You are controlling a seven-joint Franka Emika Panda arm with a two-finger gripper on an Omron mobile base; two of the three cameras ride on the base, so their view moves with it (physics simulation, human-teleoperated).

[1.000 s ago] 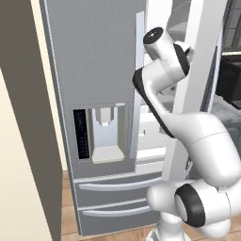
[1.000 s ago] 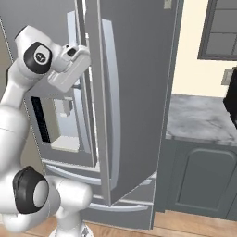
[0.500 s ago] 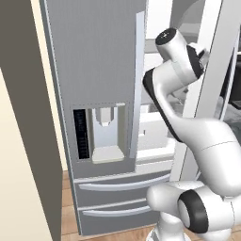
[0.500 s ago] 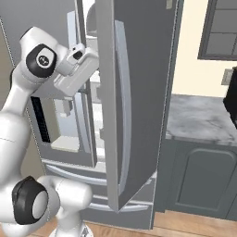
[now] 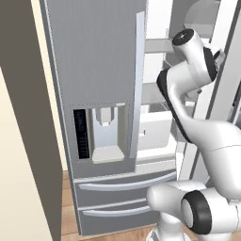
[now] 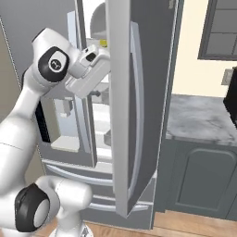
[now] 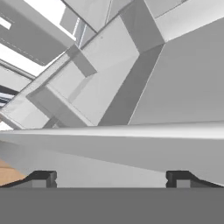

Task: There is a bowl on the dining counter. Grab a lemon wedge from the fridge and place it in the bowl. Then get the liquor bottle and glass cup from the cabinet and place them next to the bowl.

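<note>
Simulated kitchen, grey marble counter at right. Near: jaws wide apart, holding nothing, fingertips low in hand view. Beyond: fridge with right door swung open, gripper reaching inside. Lemon wedge just discernible above the gripper.

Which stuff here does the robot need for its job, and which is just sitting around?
For the job:
- tall grey fridge
- its open right door
- open hand

Just there:
- water dispenser in the left door
- grey marble counter
- dark lower cabinet
</note>
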